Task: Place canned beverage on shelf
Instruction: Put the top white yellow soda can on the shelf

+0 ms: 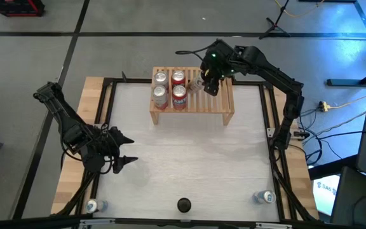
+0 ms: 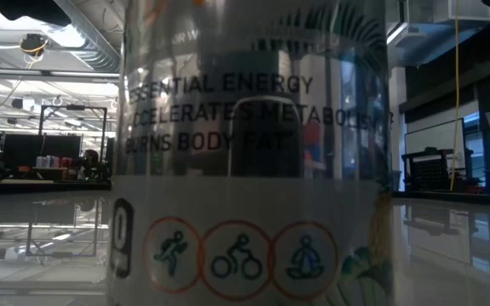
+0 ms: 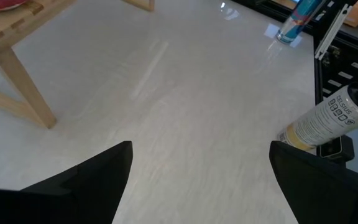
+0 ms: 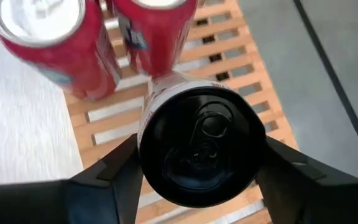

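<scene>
The light-wood shelf (image 1: 218,105) stands at the table's far middle, with several red cans (image 1: 178,95) upright on its left half. My right gripper (image 1: 210,81) is above the shelf's slats, just right of those cans, shut on a white can with a black top (image 4: 197,146). The red cans (image 4: 48,43) and the slats (image 4: 241,68) show beyond it. My left gripper (image 1: 124,151) is open and empty, well above the table's left side; its fingers (image 3: 98,180) frame bare table. My right gripper pinches the can between its two fingers (image 4: 107,174), on opposite sides of the can's wall just under the top rim (image 4: 144,127). The fingers come from above, pointing down. The can is tilted, top up; whether its bottom rests on the slats is hidden by the can itself.
Three more cans stand near the table's front edge: one at the left corner (image 1: 93,205), a black-topped one in the middle (image 1: 183,204) that fills the low view (image 2: 253,170), and one at the right (image 1: 264,198). The shelf's right half (image 1: 224,95) is bare slats.
</scene>
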`<state>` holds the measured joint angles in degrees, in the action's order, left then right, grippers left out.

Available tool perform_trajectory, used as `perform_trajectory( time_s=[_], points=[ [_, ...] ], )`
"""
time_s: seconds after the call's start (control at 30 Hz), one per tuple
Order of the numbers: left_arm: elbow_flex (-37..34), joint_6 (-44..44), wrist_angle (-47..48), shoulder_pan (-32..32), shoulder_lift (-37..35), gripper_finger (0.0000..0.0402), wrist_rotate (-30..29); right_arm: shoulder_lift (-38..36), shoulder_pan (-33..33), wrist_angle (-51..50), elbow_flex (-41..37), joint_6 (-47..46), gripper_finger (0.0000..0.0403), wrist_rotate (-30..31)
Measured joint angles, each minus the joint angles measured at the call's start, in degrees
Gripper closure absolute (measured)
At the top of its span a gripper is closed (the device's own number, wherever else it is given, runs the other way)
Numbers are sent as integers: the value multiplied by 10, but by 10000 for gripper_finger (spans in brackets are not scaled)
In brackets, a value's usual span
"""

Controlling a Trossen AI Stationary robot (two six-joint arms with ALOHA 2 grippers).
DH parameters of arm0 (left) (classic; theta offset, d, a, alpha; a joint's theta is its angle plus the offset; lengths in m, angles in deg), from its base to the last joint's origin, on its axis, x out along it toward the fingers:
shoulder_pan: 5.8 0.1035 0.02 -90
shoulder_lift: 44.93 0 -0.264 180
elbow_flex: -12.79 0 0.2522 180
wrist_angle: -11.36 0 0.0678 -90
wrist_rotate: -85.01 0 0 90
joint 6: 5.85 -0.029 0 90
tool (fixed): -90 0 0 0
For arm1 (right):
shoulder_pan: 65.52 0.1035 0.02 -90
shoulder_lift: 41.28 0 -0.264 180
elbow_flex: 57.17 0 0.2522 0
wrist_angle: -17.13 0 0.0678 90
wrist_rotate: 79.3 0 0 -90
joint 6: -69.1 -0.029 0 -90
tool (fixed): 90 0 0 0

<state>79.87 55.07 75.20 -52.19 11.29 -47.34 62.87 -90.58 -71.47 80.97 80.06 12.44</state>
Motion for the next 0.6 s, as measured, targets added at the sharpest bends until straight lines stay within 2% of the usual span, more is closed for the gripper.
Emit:
perform_trajectory(
  time_s=[0.1,0.33,0.6],
  points=[
    [0,0,0,0,0,33,0,1,0,-3,0,3,175,2],
    [0,0,0,0,0,33,0,-4,0,-37,39,17,175,32],
    [0,1,0,0,0,33,0,-1,-1,-77,40,15,176,31]
  ],
)
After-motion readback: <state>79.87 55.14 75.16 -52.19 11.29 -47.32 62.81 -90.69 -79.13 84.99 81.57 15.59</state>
